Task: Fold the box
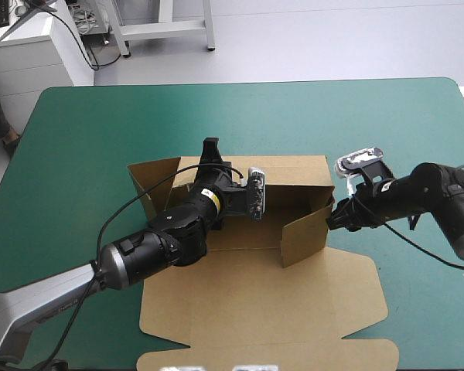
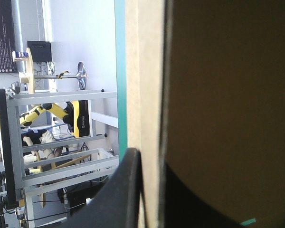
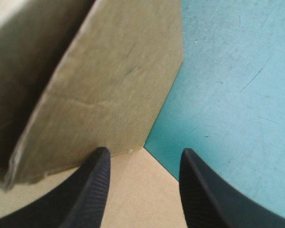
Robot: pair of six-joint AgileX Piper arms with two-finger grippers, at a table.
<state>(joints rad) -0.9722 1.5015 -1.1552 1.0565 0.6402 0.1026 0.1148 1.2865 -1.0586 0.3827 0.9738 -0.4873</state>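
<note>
Your left gripper (image 1: 210,145) (image 2: 149,159) is pinched on the box (image 1: 247,236). Its black fingers (image 2: 126,190) are pressed to either side of the raised far wall (image 1: 294,171), and the wall's board edge runs on ahead between them in the left wrist view. Your right gripper (image 1: 331,219) (image 3: 143,151) stands spread and holds nothing, its tips at the outside of the upright right side flap (image 1: 305,236). The flap's foot and a patch of teal-green cover lie between its fingers. The brown box sits at the middle of the counter (image 1: 77,154), with its left flap (image 1: 155,182) also raised and its lid (image 1: 255,317) flat toward the near edge.
</note>
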